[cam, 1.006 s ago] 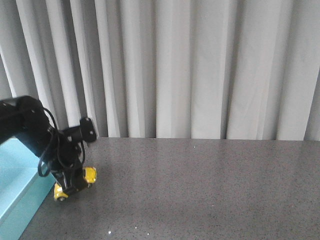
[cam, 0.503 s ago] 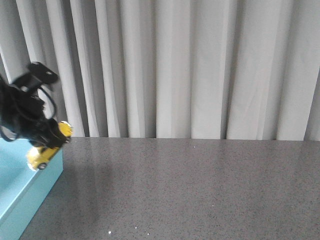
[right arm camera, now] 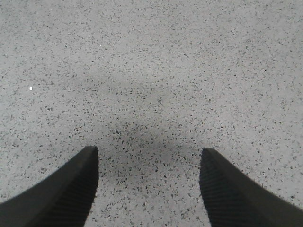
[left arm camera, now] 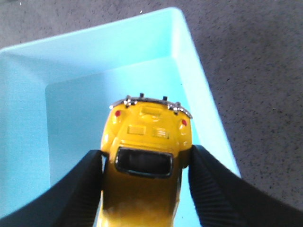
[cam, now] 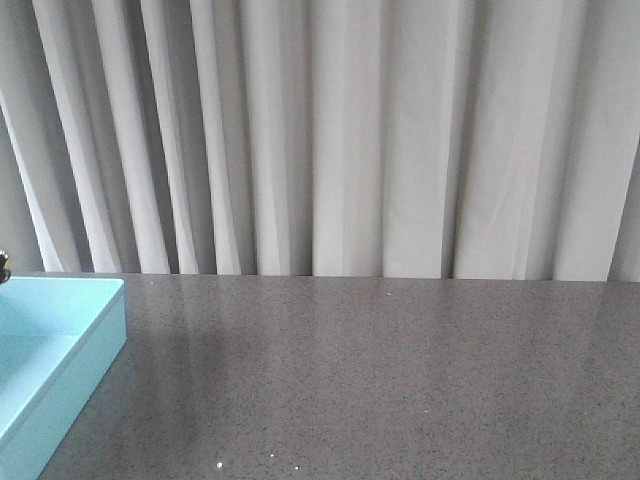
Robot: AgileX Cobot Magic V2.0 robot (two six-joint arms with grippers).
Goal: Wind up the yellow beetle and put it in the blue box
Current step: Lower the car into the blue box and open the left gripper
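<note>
One beetle (left arm camera: 144,161), yellow, dark rear window, chrome bumper, two small red tail lamps. Clamped at its flanks between the two black ribbed fingers (left arm camera: 83,189) of the left end effector (left arm camera: 144,182); the fingers press on both sides of the body. Seen from the left wrist, the car is held above the open inside of the box (left arm camera: 75,61), rear end pointing toward the box's far wall. Its wheels do not touch the box floor.

One box, pale blue, low straight walls, smooth matte inside. In the left wrist view two corners and three walls show, with nothing else lying on the visible part of the floor. In the front view the box (cam: 70,330) sits at the left edge of the worktop (cam: 380,380), cut off by the frame; only a small dark tip of the beetle shows at the frame's left margin, just above the box's back rim.

One right end effector (right arm camera: 149,189), two black textured fingers (right arm camera: 71,189) spread well apart, nothing between them, hanging over bare speckled worktop (right arm camera: 151,71). It is not seen in the front view.

One worktop, grey speckled stone, reaching up to the box's walls on the sides visible. A few white flecks lie near the front edge.

One curtain (cam: 340,140), off-white, hanging in vertical folds behind the worktop across the whole width. Nothing stands between the beetle and the box floor.
</note>
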